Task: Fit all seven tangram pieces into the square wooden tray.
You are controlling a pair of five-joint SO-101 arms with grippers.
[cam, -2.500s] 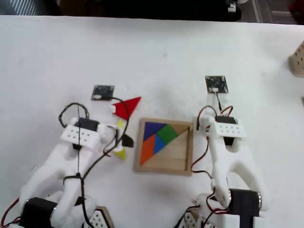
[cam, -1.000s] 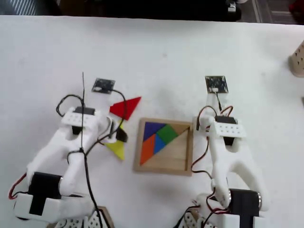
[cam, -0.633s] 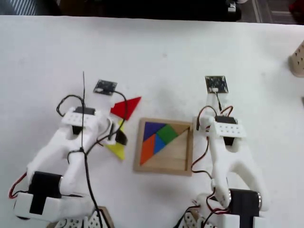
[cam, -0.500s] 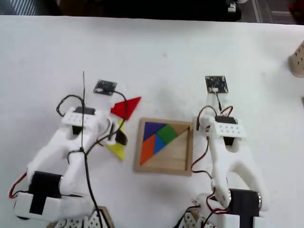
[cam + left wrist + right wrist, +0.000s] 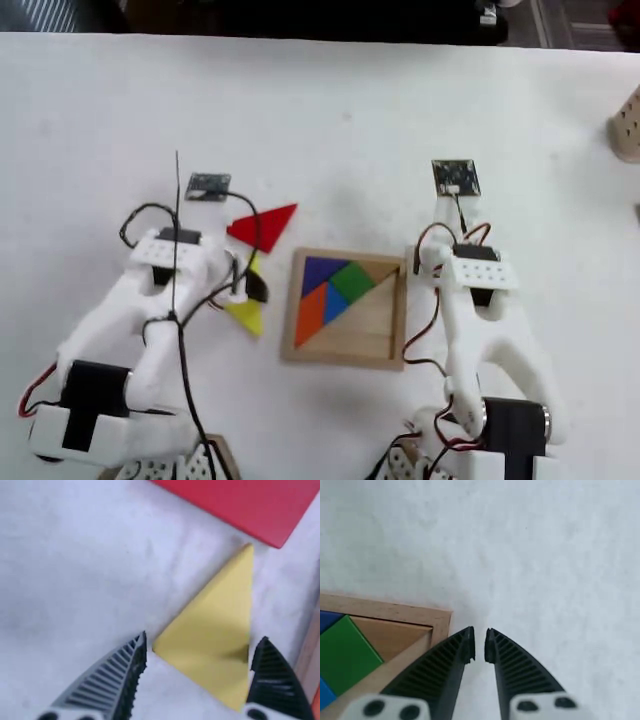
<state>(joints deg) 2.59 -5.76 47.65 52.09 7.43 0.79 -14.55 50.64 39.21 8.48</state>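
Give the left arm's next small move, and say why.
Probably close the left gripper on the yellow triangle, lowering first if needed. Its open fingers straddle the triangle, which lies flat outside the tray, and part of the tray looks unfilled.

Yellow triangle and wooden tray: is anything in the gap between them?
One finger of the left gripper, open around the yellow triangle; otherwise bare table up to the wooden tray. The left wrist view shows it best.

White table (image 5: 330,100), beige perforated block (image 5: 628,125) — far right edge
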